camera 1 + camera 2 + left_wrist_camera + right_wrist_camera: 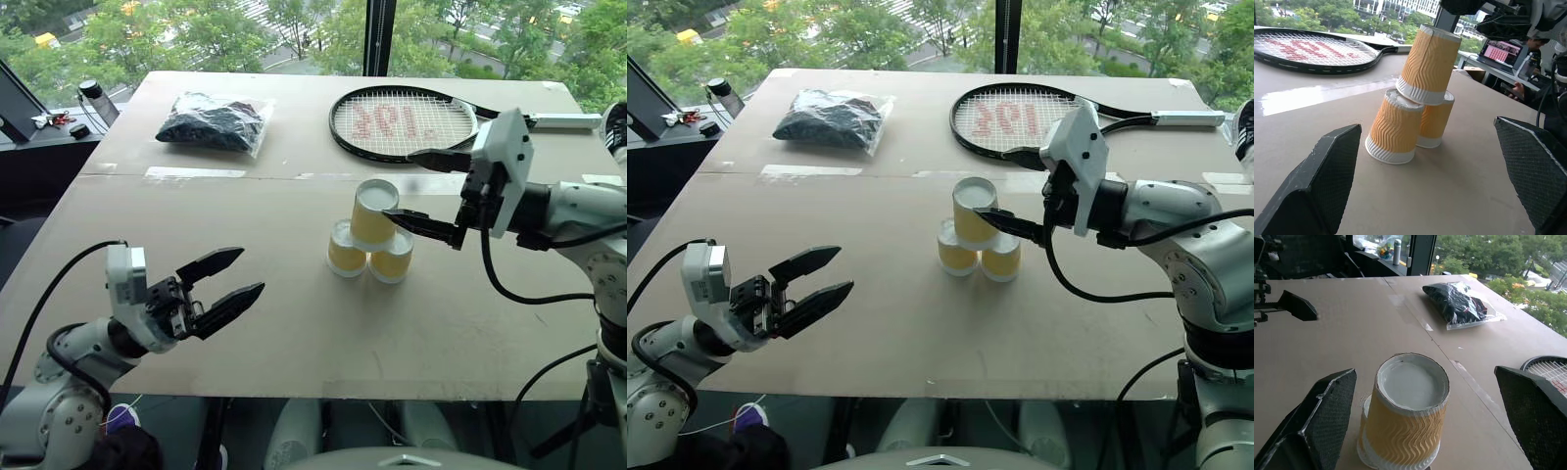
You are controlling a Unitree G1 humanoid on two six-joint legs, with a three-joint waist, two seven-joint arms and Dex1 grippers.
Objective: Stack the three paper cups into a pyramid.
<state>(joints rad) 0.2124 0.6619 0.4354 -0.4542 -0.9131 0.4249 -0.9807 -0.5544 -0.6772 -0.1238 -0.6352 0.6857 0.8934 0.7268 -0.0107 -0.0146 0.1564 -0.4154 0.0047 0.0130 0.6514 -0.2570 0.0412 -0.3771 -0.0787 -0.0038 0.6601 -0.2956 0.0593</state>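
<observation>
With the top cup point(374, 214) seated on two base cups, both grippers' fingers are being held open; retreat is being called for.

The tennis racket point(404, 122) on the table carries red painted marks on its strings, shaped like large characters, but what they spell cannot be made out. The laptop screen point(1502, 52) shows a picture with no readable words.

Left end effector point(233, 277) and right end effector point(423, 188) both hover with fingers spread wide, holding nothing.
</observation>
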